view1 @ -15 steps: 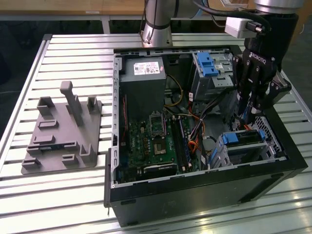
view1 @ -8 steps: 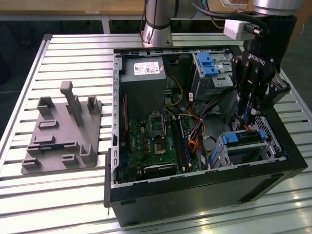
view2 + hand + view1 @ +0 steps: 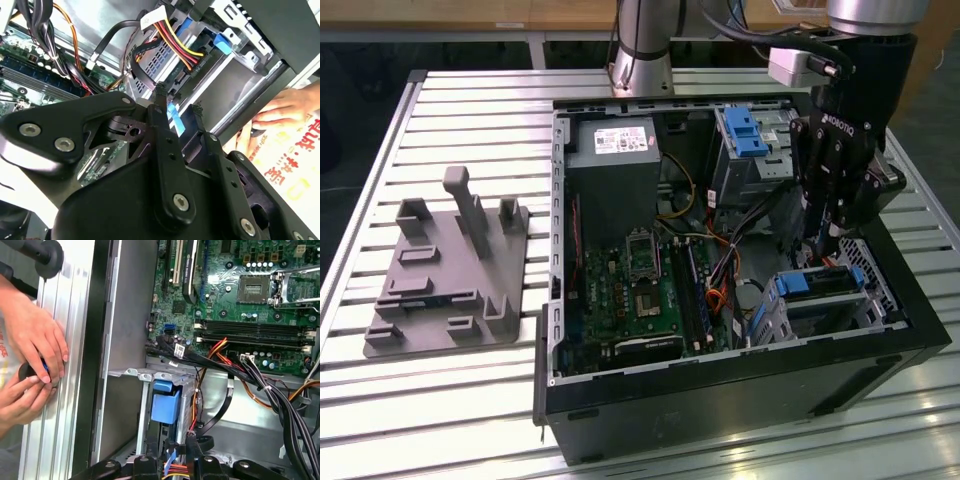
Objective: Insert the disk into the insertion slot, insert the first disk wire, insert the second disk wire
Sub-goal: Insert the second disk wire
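1. The disk (image 3: 817, 284), incl. its blue carrier, sits in the insertion slot (image 3: 872, 268), at the PC case (image 3: 720, 400) corner on the exterior view's right.
2. A red/yellow/black wire bundle (image 3: 172, 42) ends at a black plug (image 3: 185, 75) by the slot.
3. The hand (image 3: 825, 240) hangs just above the disk. Open or closed: part open.
4. The motherboard (image 3: 630, 290) lies beside the slot.
5. The case stands on the counter (image 3: 470, 100). A person's hand (image 3: 35, 335) rests on the counter just outside the case wall. A grey fixture plate (image 3: 450, 270) lies on the exterior view's left, apart from the case.
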`<act>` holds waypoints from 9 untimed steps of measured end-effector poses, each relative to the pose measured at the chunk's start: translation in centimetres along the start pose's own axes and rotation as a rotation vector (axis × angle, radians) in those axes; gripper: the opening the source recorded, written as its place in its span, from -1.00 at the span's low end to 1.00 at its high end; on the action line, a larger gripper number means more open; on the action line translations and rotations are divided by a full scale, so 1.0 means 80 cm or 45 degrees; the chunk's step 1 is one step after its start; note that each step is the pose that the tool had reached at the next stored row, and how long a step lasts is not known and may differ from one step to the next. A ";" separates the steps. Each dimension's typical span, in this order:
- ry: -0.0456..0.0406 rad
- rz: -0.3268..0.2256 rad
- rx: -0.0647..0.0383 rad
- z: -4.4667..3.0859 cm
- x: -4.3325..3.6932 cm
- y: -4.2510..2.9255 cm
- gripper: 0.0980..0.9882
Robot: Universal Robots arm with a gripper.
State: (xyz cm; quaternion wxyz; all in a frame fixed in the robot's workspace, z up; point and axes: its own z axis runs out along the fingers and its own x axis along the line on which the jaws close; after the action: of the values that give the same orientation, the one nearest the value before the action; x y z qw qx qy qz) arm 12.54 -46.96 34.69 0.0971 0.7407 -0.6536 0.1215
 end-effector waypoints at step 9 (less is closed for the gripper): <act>0.005 0.075 -0.015 -0.0001 -0.004 -0.0001 -0.41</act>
State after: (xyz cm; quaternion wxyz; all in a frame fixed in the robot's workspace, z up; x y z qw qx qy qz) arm 12.51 -46.63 34.59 0.0990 0.7203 -0.6756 0.1218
